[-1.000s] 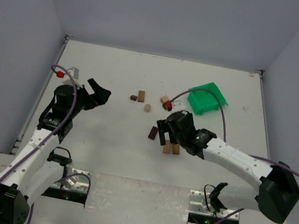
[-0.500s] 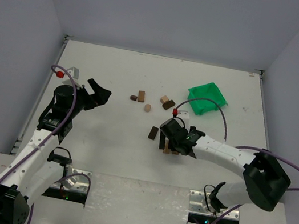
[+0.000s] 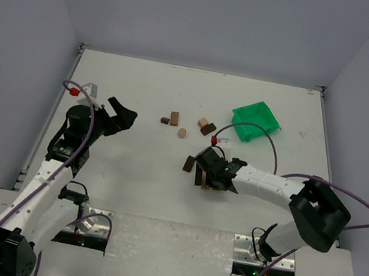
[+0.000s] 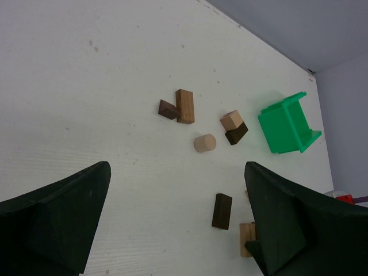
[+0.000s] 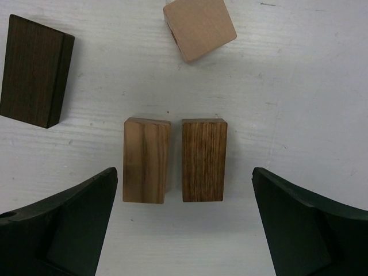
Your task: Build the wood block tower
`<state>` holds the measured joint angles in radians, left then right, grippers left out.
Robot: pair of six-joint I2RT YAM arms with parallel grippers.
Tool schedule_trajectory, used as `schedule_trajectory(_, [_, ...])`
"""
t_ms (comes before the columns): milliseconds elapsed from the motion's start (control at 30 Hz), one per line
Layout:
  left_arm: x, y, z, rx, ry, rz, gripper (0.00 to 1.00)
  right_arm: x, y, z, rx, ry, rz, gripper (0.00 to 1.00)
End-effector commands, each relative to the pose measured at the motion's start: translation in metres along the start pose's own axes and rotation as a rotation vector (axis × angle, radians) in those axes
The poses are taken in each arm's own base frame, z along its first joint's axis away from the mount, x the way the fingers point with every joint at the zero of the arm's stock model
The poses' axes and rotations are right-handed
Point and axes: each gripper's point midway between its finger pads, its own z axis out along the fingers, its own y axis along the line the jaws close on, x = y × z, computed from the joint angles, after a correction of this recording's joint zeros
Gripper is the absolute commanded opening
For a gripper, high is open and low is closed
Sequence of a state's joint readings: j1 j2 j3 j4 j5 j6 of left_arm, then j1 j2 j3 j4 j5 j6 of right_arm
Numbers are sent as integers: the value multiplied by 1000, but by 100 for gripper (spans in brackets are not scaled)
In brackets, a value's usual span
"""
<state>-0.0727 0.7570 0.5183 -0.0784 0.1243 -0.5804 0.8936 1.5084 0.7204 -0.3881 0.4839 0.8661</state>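
Finds all pieces for the wood block tower lying in a single layer on the white surface (image 3: pixel 134 179), none resting on another. Locates the right fingers (image 5: pixel 57 230) low over the near middle of the surface, spread wide and gripping nothing. Notes between them, in the right wrist view, a light tan block (image 5: pixel 146 160) and a streaked brown block (image 5: pixel 204 160), flat, parallel, just beside each other with a thin gap; sees no contact between fingers and blocks. Records a dark brown block (image 5: pixel 35 70) flat and apart to the upper left of that pair, and a pale cube (image 5: pixel 199 29) just beyond the pair, turned at an angle. Places farther back, in the left wrist view, a small dark piece (image 4: pixel 168 109) touching a tan rectangular block (image 4: pixel 185 106); a short cylinder (image 4: pixel 204 142) near them, on its own; a light cube (image 4: pixel 232 121) touching a dark angular piece (image 4: pixel 236 133). Marks a green bin (image 4: pixel 286 123) just beyond that last couple, apart from it. Finds the left fingers (image 4: pixel 52 224) held above the left side of the surface, well apart from every block, likewise spread wide and empty.
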Motion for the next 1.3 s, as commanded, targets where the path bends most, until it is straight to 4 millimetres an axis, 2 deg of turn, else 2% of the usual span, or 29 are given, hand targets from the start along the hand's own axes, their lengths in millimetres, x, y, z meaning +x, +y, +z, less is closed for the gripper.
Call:
schedule_trajectory(0, [-9,-10,-1,47,-38,12,100,-8,12,1,-32,-27,35,99])
schedule_trajectory(533, [-9,-10,-2,45,-38,10,100,0,3,11,14,-7,76,98])
schedule_trajectory(733, [-9,-9,-1,42,-38,10,100,6,-1,17,38,9,80,91])
schedule_trajectory(967, [-9,-8,-1,35,-40,7,100,10,-3,22,41,21,74,76])
schedule_trajectory(1267, [-9,-9,-1,39,-37,6,100,11,-2,19,23,21,74,70])
